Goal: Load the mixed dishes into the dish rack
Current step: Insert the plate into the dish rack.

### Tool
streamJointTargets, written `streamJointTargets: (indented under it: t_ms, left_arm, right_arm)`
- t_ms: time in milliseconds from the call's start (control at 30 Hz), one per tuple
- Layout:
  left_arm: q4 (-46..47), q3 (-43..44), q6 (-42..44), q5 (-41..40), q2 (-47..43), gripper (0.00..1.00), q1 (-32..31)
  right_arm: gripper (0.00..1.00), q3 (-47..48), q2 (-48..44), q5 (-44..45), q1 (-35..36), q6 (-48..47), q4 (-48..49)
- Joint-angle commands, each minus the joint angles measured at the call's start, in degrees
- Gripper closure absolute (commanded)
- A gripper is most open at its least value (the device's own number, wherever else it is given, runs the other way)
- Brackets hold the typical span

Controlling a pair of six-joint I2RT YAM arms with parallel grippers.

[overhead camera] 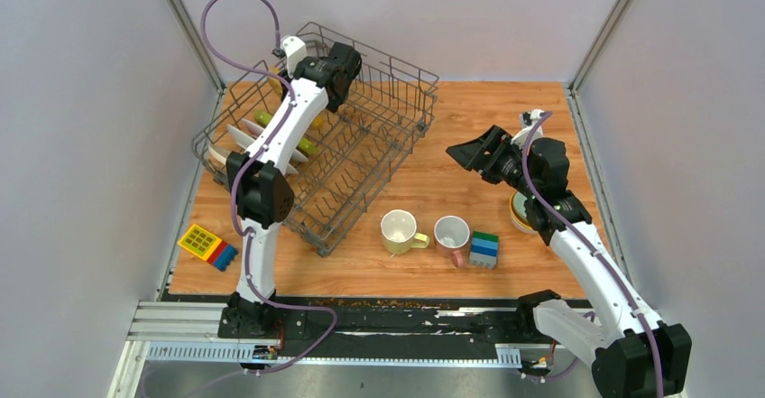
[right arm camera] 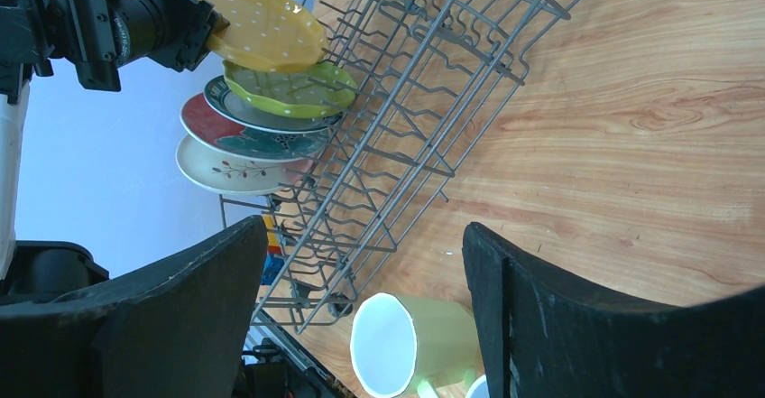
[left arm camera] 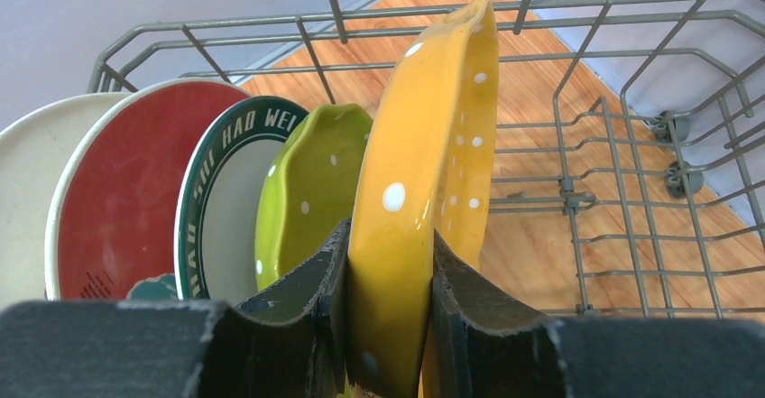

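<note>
The grey wire dish rack (overhead camera: pixel 397 66) stands at the back left. Several plates lean upright in it: a white one (left arm camera: pixel 23 199), a red one (left arm camera: pixel 126 190), a green-rimmed one (left arm camera: pixel 225 208) and a pale green dotted bowl (left arm camera: pixel 311 181). My left gripper (left arm camera: pixel 388 299) is shut on the rim of a scalloped yellow dotted plate (left arm camera: pixel 424 163), held on edge in the rack beside the green bowl. My right gripper (overhead camera: pixel 478 154) hangs open over the table right of the rack, holding nothing. A pale yellow mug (overhead camera: pixel 398 232) and a white pink-handled mug (overhead camera: pixel 452 236) lie on the table.
Stacked green-blue toy blocks (overhead camera: pixel 484 249) sit beside the pink-handled mug. A yellow-rimmed bowl (overhead camera: pixel 519 213) is partly hidden under my right arm. A yellow, red and blue block piece (overhead camera: pixel 207 246) lies at the front left. Walls close in on three sides.
</note>
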Motion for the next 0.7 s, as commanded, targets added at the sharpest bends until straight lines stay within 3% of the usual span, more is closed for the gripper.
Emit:
streamJointTargets:
  t_ms: [0,233,433,667]
  left_arm:
    - [-1.3,-1.9,-2.4,3.9,-2.4,1.00,3.0]
    - [3.3,-0.8,3.3,1.7,-9.1,1.00,3.0]
    - [-4.2,2.6,1.8,-1.2,-7.1,1.00,2.9]
    - [-3.9,7.1,6.1,-2.7,-5.4,1.00,1.9]
  right_arm:
    - [0.20,2.6,0.1,-0.1,0.3,-0.4,2.8]
    - [0.20,3.2,0.4,0.1,0.3,-0.4,2.9]
    - [0.20,3.3,0.7,0.0,0.3,0.0,3.0]
    - [0.20,3.4,1.0,0.3,0.4,-0.4,3.2]
